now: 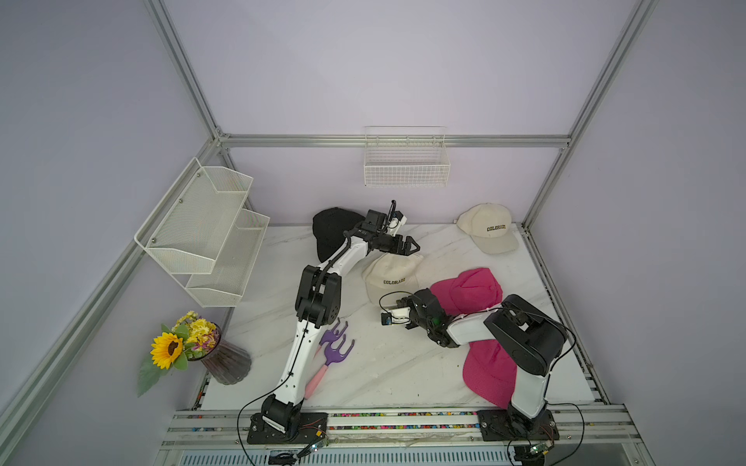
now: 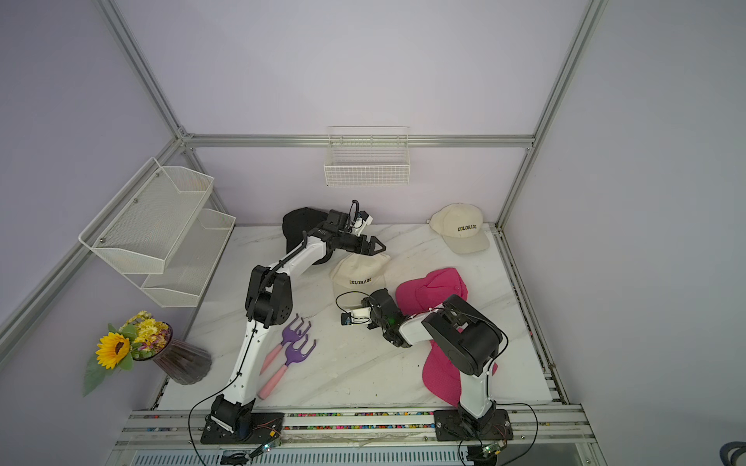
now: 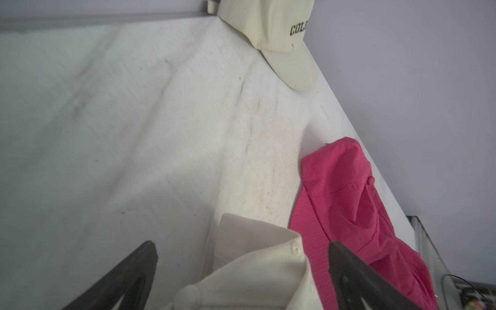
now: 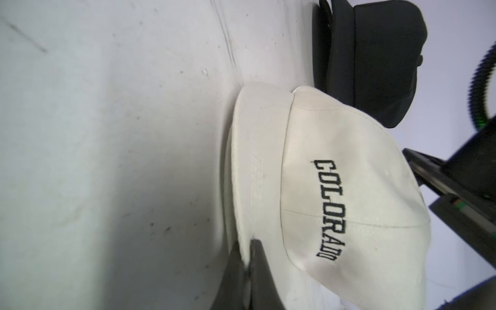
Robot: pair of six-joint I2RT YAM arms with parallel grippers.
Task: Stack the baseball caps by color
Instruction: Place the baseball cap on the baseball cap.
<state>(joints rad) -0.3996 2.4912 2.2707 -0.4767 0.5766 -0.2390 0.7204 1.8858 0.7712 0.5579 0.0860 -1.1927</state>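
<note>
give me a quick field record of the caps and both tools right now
left tool: open, over middle cream cap
right tool: shut on that cap's brim
corner cream cap: alone, back right corner
black caps: back, behind left arm
far pink cap: beside middle cream cap
near pink cap: partly under right arm

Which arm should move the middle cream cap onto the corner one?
Right. The right claw is shut on the middle cream cap at its brim; the corner cream cap lies on that side. The left claw hovers open.
</note>
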